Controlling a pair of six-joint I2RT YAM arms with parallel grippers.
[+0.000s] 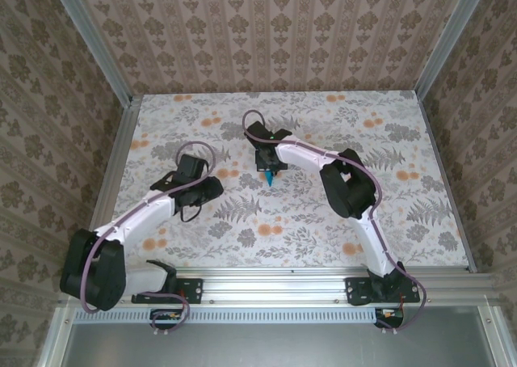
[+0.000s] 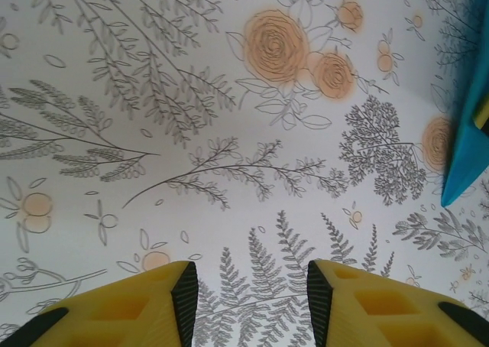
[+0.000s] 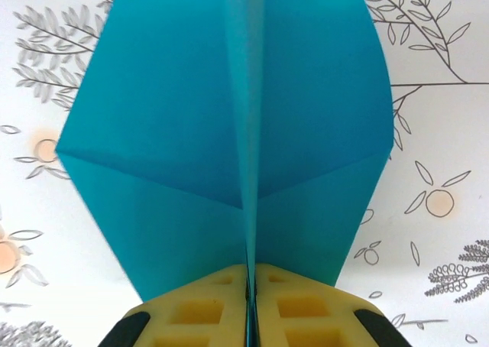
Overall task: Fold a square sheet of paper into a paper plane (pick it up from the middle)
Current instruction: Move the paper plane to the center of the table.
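Closest to the lens in the left wrist view are the yellow fingers (image 2: 137,309) of the left end effector (image 2: 250,290). They stand partly apart with a clear gap between their black inner faces, and nothing is held between them. Through the gap shows the bench (image 2: 191,171) with its grey fern and orange flower print. From above, the left arm (image 1: 137,217) reaches from its base at the near left corner toward the middle of the bench (image 1: 395,230), and its end effector (image 1: 212,191) hangs over the left-centre area.

To the right of it, near the centre of the bench, is the paper plane (image 1: 269,181). It is bright cyan-blue and hangs with its pointed end down beneath the right end effector (image 1: 269,171). In the left wrist view its tip (image 2: 466,156) juts in at the right edge, apart from the left fingers. Whether the point touches the bench I cannot tell.

In the right wrist view the right end effector (image 3: 250,274) is pinched closed on the plane (image 3: 176,118), its two yellow fingers (image 3: 191,312) pressed together on the centre crease. The folded wings flare out to either side of the crease and narrow toward the far end.

The right arm (image 1: 355,189) bends in from its base at the near right.
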